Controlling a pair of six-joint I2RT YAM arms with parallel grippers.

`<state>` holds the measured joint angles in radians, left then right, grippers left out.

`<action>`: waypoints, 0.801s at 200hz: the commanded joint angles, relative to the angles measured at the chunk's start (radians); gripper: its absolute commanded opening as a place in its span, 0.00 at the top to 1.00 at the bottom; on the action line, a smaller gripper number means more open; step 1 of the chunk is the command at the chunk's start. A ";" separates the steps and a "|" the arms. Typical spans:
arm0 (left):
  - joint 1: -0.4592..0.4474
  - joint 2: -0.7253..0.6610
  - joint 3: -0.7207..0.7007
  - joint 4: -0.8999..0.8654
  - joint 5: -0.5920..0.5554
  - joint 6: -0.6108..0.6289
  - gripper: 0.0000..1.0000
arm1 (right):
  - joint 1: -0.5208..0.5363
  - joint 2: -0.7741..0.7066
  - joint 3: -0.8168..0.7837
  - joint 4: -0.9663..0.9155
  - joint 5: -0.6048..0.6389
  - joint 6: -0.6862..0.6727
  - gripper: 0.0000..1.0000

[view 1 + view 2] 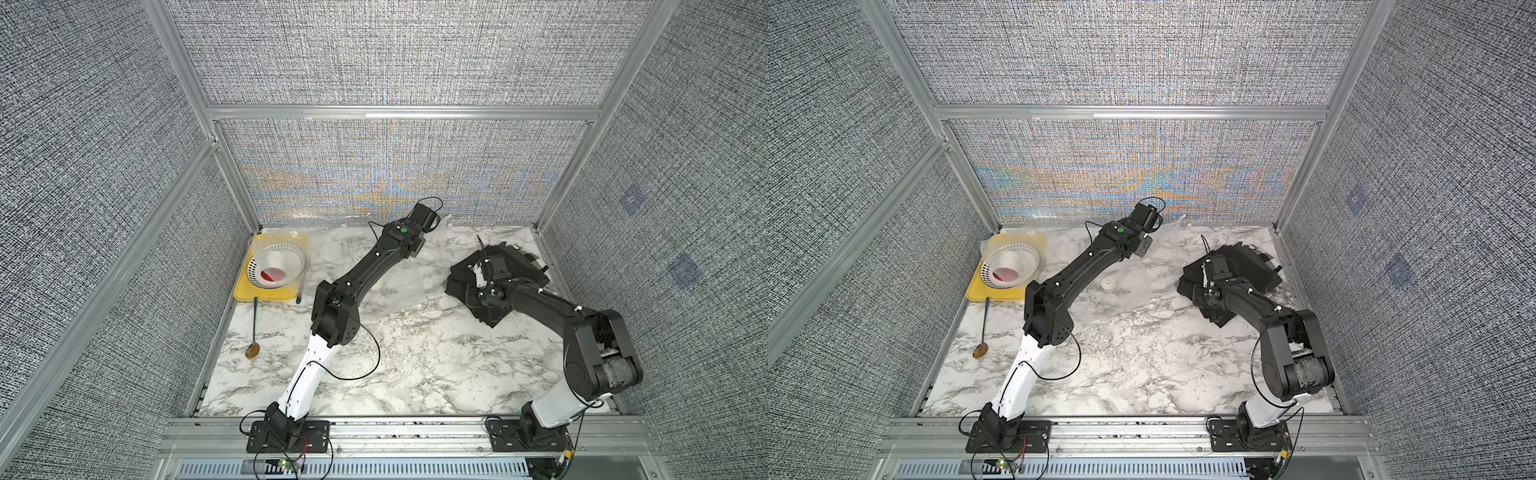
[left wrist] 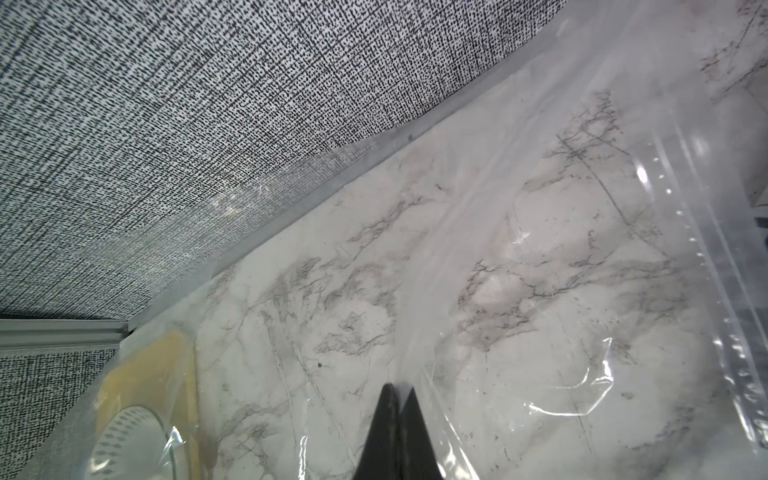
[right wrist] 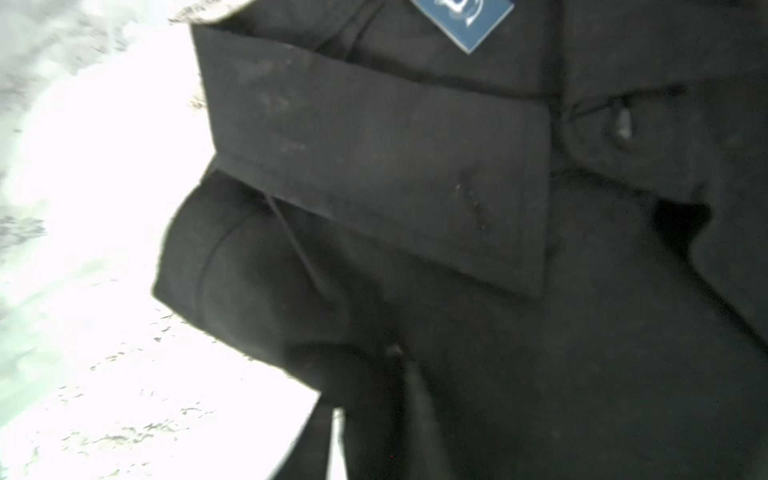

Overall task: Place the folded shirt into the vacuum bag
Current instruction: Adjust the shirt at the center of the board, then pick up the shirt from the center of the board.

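The folded shirt [image 1: 521, 270] is black and lies on the marble worktop [image 1: 415, 353] at about two o'clock. It is outside the vacuum bag [image 1: 395, 274], with its collar and a small blue label [image 3: 465, 16] showing in the right wrist view. The right gripper [image 3: 365, 419] is down on the shirt's edge. That view is so dark and blurred that I cannot tell whether its jaws pinch the cloth or only stand over it.

The clear, crinkled bag is spread flat from ten o'clock across to about one o'clock. Its round white valve [image 1: 1108, 284] sits near the middle. The left gripper [image 2: 397, 395] reaches to twelve o'clock by the back wall, its jaws closed tight on a fold of the film. The bag's edge nearest the shirt stands up off the worktop there.

At ten o'clock a yellow tray [image 1: 249, 295] carries a white perforated basket [image 1: 291, 257], and the bag's far end lies over both. A spoon [image 1: 254, 328] lies at nine o'clock, with its handle end at the tray's near edge.
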<state>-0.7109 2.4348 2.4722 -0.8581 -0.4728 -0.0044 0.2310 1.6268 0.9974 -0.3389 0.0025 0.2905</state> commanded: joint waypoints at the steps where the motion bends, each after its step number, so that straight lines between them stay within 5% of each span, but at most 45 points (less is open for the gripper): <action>1: 0.002 -0.022 -0.016 0.017 -0.017 -0.009 1.00 | 0.037 -0.010 0.036 -0.024 0.092 -0.027 0.40; 39: 0.008 -0.050 -0.075 0.033 -0.059 -0.002 1.00 | 0.135 0.024 0.084 -0.041 0.211 -0.072 0.19; 160: 0.065 -0.150 -0.236 0.083 -0.052 -0.022 1.00 | 0.191 0.248 0.270 -0.054 0.305 -0.137 0.14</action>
<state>-0.6487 2.2822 2.2337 -0.8009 -0.5262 -0.0166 0.4152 1.8565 1.2518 -0.3763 0.3050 0.1734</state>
